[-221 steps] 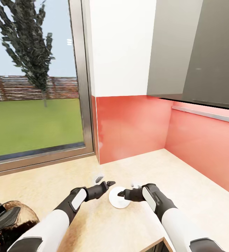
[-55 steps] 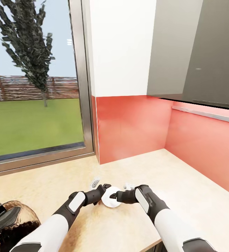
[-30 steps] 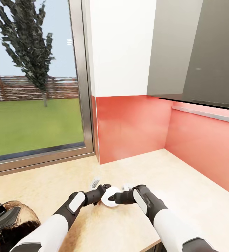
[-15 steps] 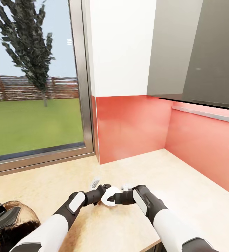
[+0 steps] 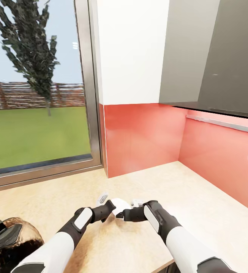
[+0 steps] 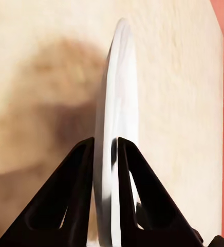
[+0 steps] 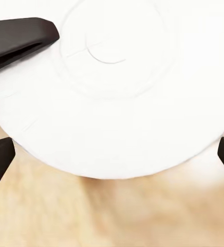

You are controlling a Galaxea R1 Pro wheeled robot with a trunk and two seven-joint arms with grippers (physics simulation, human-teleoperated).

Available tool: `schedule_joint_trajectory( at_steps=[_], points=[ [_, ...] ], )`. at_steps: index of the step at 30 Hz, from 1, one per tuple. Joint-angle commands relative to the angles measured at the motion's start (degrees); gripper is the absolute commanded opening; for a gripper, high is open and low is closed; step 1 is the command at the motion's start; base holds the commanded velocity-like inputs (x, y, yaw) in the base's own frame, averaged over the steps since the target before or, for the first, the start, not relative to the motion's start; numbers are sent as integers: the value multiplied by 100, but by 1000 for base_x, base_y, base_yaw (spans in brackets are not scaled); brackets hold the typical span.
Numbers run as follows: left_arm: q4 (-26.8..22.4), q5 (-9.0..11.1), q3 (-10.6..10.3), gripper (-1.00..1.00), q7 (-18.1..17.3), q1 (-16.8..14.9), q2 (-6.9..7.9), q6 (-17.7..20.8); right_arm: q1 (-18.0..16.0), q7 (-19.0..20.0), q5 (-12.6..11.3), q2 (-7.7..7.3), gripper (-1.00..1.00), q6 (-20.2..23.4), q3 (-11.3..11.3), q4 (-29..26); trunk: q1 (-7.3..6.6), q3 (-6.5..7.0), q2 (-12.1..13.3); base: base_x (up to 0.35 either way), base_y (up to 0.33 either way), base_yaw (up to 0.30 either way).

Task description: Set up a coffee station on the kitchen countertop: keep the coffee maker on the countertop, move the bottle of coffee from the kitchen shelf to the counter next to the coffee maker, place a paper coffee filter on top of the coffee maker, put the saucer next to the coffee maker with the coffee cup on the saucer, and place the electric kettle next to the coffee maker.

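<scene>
While the saucer (image 5: pixel 119 205) is tilted up on its edge above the beige counter (image 5: pixel 199 204), near the front of it, the left gripper (image 6: pixel 103 154) has both fingers pressed on the rim, so it is clamped on the saucer. The right gripper (image 5: pixel 119 216) sits just beside the plate; its fingers (image 7: pixel 19 36) are spread apart around it, touching nothing that I can see. To do this step well, I think the lift should be slow and the plate kept steady, because a thin rim can slip. Half a second ago the saucer lay flatter; now it stands steeper.
</scene>
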Motion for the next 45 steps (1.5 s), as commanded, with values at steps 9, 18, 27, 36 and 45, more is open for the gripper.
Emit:
schedule_joint_trajectory(
  at_steps=[9, 18, 27, 36, 45],
  points=[
    [-11, -77, 32, -100, -6, -2, -2, 28, 2, -1, 46, 0, 100, 29, 10, 87, 3, -4, -1, 0, 0, 0],
    [-146, -69, 34, -100, -6, -8, 62, 45, 2, -6, 30, 0, 100, 29, -1, 11, 3, -4, -1, 0, 0, 0],
    [-1572, 11, 135, -100, -6, -19, 255, 769, 2, -57, 54, -11, 100, 34, -64, -782, 3, -4, -1, 0, 0, 0],
    [-2732, 442, 268, -100, -6, 3, 656, 1678, 2, -71, 56, -284, 100, 30, -77, -1719, 3, -4, -1, 0, 0, 0],
    [-2829, 881, 265, -100, -58, 6, 1204, 1858, 2, -56, 51, -485, 100, 29, -69, -2303, 3, -4, -1, 0, 0, 0]
  ],
)
